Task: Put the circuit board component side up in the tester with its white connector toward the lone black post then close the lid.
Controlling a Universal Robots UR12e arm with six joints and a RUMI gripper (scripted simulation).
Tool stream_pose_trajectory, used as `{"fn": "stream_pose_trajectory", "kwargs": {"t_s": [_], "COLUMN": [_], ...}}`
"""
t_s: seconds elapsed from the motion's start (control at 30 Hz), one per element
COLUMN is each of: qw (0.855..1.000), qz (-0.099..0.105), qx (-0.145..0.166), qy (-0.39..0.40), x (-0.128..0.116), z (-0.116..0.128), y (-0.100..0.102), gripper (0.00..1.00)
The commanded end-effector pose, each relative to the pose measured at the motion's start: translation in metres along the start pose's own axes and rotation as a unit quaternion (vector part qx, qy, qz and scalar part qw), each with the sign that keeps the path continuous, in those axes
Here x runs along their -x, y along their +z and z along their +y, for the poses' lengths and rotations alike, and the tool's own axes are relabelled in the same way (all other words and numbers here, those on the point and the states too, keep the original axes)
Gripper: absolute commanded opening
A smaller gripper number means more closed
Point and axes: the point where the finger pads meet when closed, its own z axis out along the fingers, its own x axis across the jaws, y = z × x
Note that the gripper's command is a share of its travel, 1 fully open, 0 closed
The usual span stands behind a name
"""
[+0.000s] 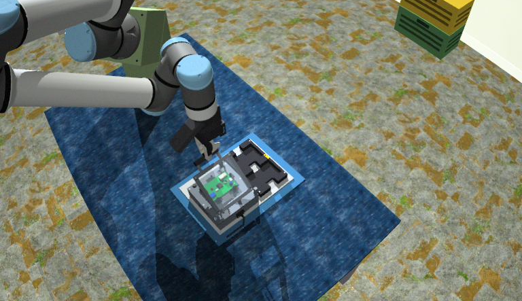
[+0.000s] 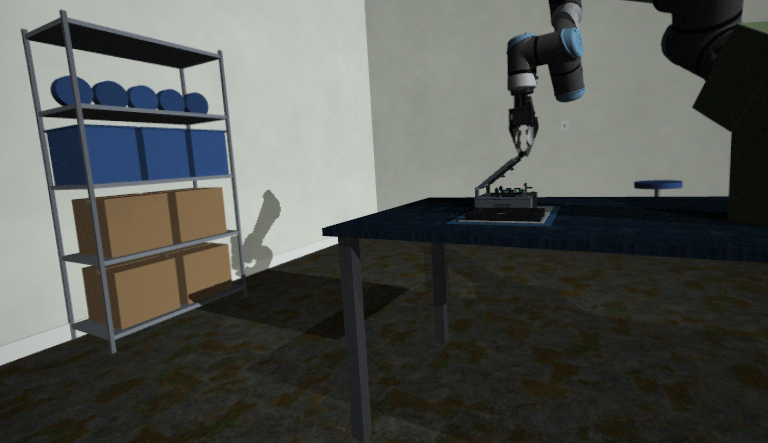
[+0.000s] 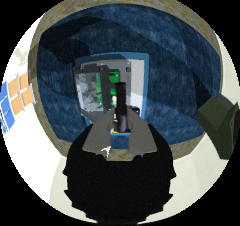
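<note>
The green circuit board (image 1: 219,185) lies flat in the grey tester (image 1: 223,198), component side up, seen through the clear lid. The lid (image 1: 221,182) is tilted, raised at its free edge and hinged at the far side; in the exterior view the lid (image 2: 499,173) slopes up at about forty degrees. My gripper (image 1: 208,152) is shut on the lid's black handle bar at that raised edge. It shows in the exterior view (image 2: 523,149) and in the wrist view (image 3: 120,117), where the handle (image 3: 120,98) runs between the fingers. The black tray (image 1: 258,167) beside the tester holds no board.
Tester and tray stand on a light blue base plate (image 1: 238,184) on the blue table. A green pedestal (image 1: 148,40) carries the arm at the table's back. Yellow and green crates (image 1: 435,15) stand on the floor far right. A shelf rack (image 2: 135,172) stands by the wall.
</note>
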Motion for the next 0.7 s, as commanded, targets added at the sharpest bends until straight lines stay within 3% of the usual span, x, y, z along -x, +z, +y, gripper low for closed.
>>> {"fn": "stream_pose_trajectory", "kwargs": {"t_s": [0.0, 0.67], "qw": [1.000, 1.000], "qz": [0.001, 0.001], "qx": [0.001, 0.001], "qy": [-0.002, -0.002], "x": [-0.010, -0.024], "z": [0.001, 0.001], "y": [0.010, 0.034], "gripper": [0.00, 0.00]}}
